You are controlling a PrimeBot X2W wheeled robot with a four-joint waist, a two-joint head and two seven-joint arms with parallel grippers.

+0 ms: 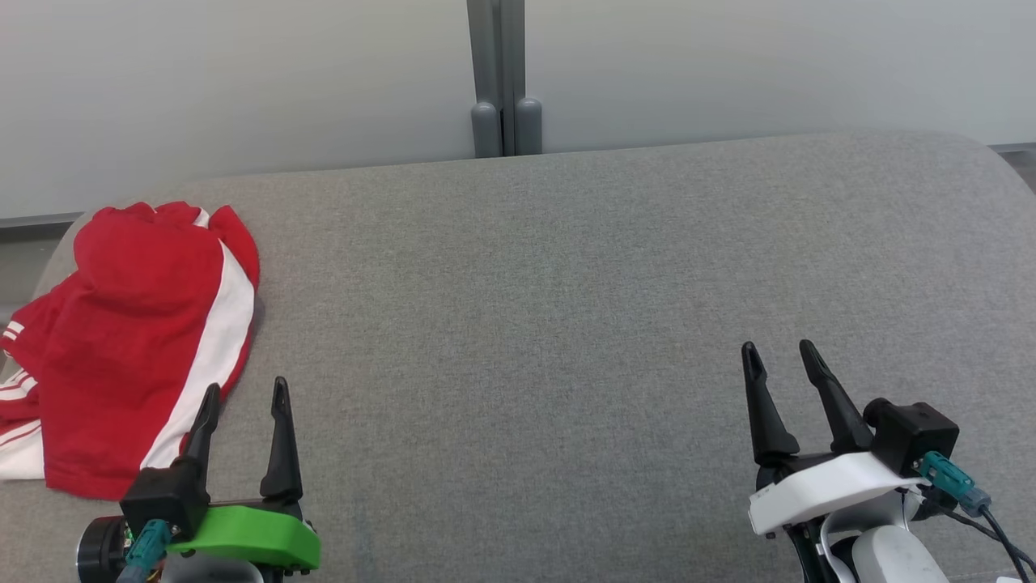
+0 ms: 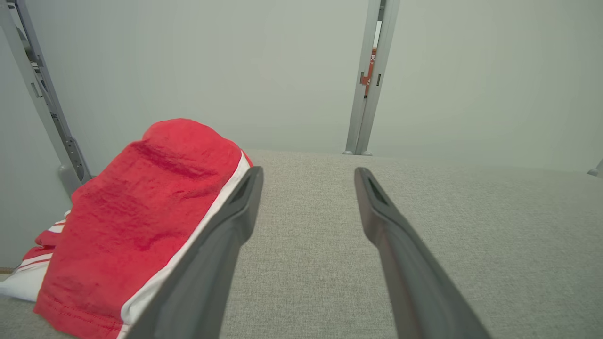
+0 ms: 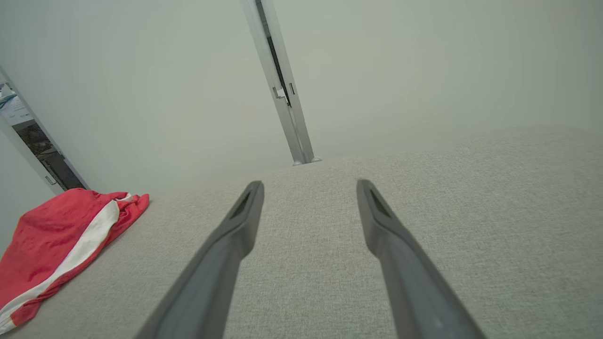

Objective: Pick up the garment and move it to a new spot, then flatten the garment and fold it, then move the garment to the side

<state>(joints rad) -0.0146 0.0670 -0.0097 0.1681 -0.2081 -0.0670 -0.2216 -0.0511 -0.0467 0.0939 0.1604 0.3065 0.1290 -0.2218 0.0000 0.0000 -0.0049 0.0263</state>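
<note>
The garment (image 1: 129,340) is a red piece of clothing with white side stripes, lying rumpled at the far left of the grey fabric surface (image 1: 566,308). My left gripper (image 1: 247,390) stands open at the lower left, just right of the garment's near edge, its left finger over the white stripe. In the left wrist view the garment (image 2: 136,221) rises as a heap left of that gripper (image 2: 308,175), with nothing between the fingers. My right gripper (image 1: 781,355) is open at the lower right, far from the cloth. Its wrist view shows the garment (image 3: 56,245) at the far left and the gripper (image 3: 310,187) empty.
A pale wall runs behind the surface, with a grey vertical post (image 1: 502,81) at its middle. The surface's rounded corners lie at the far left and far right. A dark cable (image 1: 987,526) trails from the right wrist.
</note>
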